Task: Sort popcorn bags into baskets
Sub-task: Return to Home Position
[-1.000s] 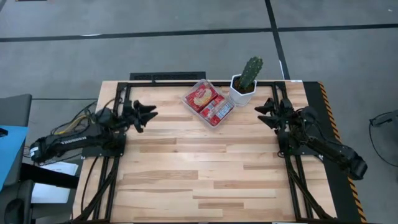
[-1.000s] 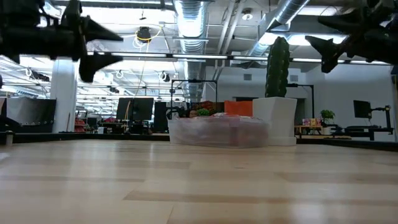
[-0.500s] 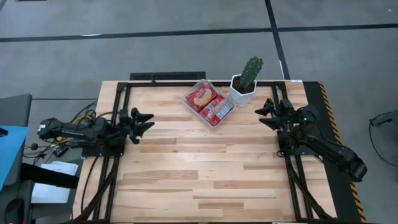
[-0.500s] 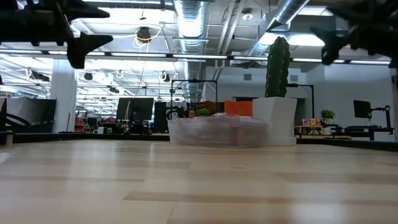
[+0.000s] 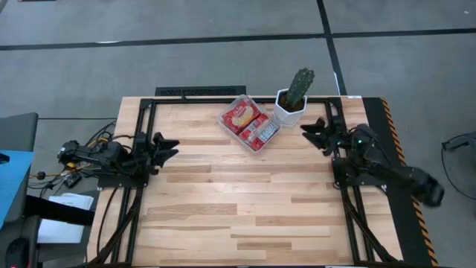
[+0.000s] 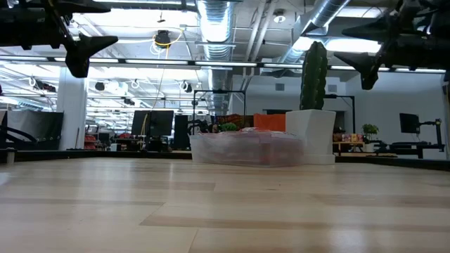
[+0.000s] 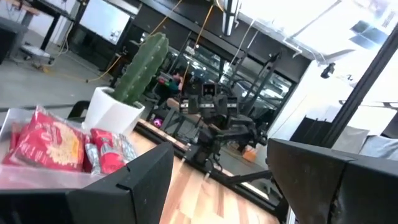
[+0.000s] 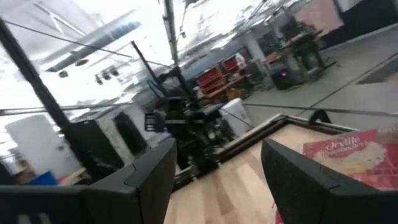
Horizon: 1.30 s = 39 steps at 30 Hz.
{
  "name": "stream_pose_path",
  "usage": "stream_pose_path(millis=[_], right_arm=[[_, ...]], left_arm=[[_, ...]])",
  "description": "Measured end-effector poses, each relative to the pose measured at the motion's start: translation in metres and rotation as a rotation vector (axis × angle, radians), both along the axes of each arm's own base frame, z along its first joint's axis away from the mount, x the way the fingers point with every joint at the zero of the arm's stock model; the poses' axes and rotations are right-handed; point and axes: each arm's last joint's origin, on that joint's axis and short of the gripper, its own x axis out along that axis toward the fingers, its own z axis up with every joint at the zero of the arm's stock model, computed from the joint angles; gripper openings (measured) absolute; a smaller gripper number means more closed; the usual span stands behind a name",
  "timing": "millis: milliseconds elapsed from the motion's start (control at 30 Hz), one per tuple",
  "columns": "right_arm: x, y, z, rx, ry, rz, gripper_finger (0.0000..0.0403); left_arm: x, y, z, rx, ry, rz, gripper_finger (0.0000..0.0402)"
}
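Note:
The red popcorn bags (image 5: pixel 248 123) lie in the clear plastic basket (image 5: pixel 225 122) at the table's far middle; they also show in the left wrist view (image 7: pixel 53 144) and the right wrist view (image 8: pixel 351 153). In the low view the basket (image 6: pixel 246 149) stands on the tabletop with red bags inside. My left gripper (image 5: pixel 171 145) hovers open over the table's left edge, pointing right. My right gripper (image 5: pixel 308 129) hovers open near the right far side, pointing left toward the cactus pot. Both are raised and hold nothing.
A white faceted pot with a green cactus (image 5: pixel 296 97) stands right beside the basket, on its right. Black frame rails (image 5: pixel 349 223) run along the table's left, right and far edges. The wooden tabletop (image 5: pixel 238 201) spreads out between the arms and toward the near edge.
My left arm has drawn back toward the table's left edge, its gripper moving a little left and near. My right gripper has shifted slightly left, toward the cactus pot. The basket and bags have stayed where they were.

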Motion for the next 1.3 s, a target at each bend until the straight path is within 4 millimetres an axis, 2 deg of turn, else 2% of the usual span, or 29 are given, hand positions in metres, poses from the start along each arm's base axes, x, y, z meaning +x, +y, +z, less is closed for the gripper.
stream_pose_path(millis=[200,333,533,733,833,967,1300], right_arm=[[0.026,0.028,-0.009,-0.086,0.097,-0.126,0.026],[0.026,0.037,-0.013,-0.085,0.109,-0.257,0.026],[0.013,0.039,-0.004,-0.152,-0.001,-0.208,0.026],[-0.003,0.036,-0.009,-0.141,0.01,-0.201,0.026],[0.0,0.037,-0.016,-0.144,0.072,-0.154,0.026],[0.003,0.036,-0.028,-0.134,0.147,-0.176,0.026],[0.003,0.038,-0.032,-0.208,0.197,-0.191,0.026]], left_arm=[[0.002,0.0,-0.004,-0.046,0.031,0.001,0.0249],[0.002,0.0,-0.005,0.001,0.051,0.008,0.0249],[0.001,0.0,-0.002,0.055,0.041,0.008,0.0249],[0.002,-0.002,-0.005,0.097,0.078,-0.028,0.0249],[0.004,-0.002,-0.012,0.086,0.127,-0.037,0.0249],[0.007,-0.002,-0.023,0.093,0.173,-0.029,0.0249],[0.008,-0.001,-0.032,0.116,0.252,0.019,0.0249]])
